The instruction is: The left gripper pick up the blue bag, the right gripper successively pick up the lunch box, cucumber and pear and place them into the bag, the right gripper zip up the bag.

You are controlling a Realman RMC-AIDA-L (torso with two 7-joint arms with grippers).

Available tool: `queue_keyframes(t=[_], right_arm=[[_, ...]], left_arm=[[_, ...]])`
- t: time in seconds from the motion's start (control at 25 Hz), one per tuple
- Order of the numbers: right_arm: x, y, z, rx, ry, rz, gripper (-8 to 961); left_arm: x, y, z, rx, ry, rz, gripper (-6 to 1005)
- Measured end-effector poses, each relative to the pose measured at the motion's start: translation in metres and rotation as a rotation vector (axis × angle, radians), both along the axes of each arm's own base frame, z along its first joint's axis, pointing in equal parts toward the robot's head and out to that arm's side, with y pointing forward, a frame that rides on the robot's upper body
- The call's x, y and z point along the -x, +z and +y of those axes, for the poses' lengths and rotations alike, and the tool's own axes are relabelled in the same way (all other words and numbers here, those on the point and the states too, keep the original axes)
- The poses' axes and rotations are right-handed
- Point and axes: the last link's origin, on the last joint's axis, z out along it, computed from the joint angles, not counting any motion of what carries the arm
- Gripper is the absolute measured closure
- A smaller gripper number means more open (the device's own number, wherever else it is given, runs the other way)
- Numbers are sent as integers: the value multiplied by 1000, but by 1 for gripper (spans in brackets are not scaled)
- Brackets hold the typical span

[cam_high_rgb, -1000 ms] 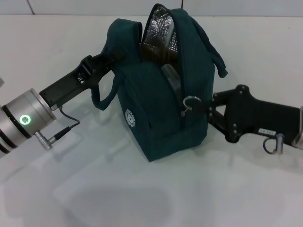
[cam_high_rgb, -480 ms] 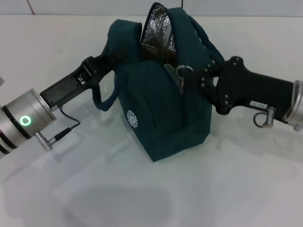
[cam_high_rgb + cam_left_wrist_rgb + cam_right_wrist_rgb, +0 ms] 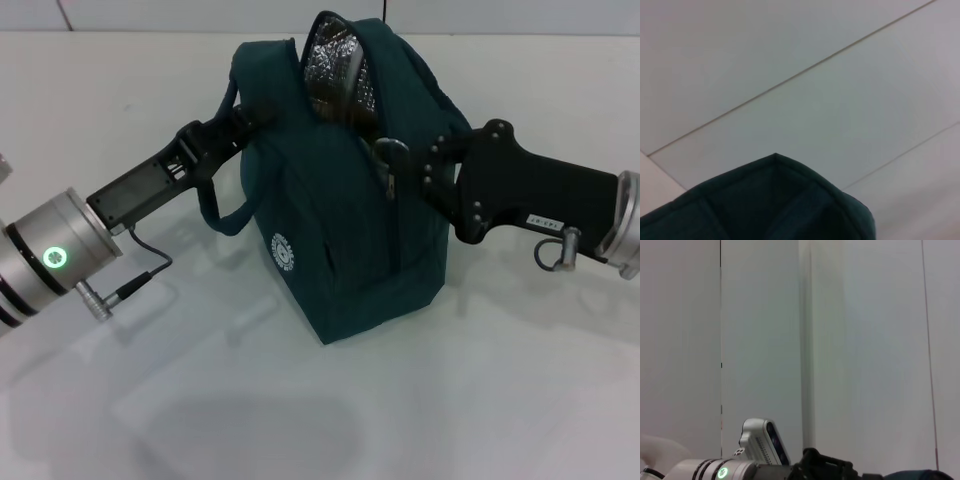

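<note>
The blue bag (image 3: 340, 230) stands upright on the white table (image 3: 500, 400), its top partly open and showing silver lining (image 3: 335, 60). My left gripper (image 3: 235, 125) is opening at the bag's upper left edge beside the carry strap (image 3: 225, 215). From the right side, my right gripper (image 3: 408, 165) is shut on the zipper pull (image 3: 390, 152), high on the bag's front seam. The lunch box, cucumber and pear are out of view. A corner of the bag (image 3: 775, 200) shows in the left wrist view.
White table surface lies all around the bag. The right wrist view shows a pale wall, with my left arm (image 3: 730, 470) and the bag's top (image 3: 920, 475) at its lower edge.
My right gripper rose with the zipper pull a few centimetres up the bag's front. The seam closed behind it and the opening narrowed. The left gripper opened a little.
</note>
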Motion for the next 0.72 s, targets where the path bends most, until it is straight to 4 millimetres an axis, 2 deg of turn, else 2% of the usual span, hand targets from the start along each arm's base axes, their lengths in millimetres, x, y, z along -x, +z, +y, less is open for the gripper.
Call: queue_keyframes(t=[0.28, 0.52, 0.6, 0.72], right_arm=[[4, 2, 1, -12, 19, 6, 946], [15, 7, 11, -56, 33, 36, 946], [21, 9, 17, -72, 35, 45, 946], [27, 9, 24, -88, 26, 49, 946]], left_arm=[[-3, 2, -4, -26, -51, 9, 682], [-2, 4, -7, -45, -73, 14, 559], [-1, 6, -8, -48, -76, 17, 326], [2, 10, -9, -68, -79, 24, 219]])
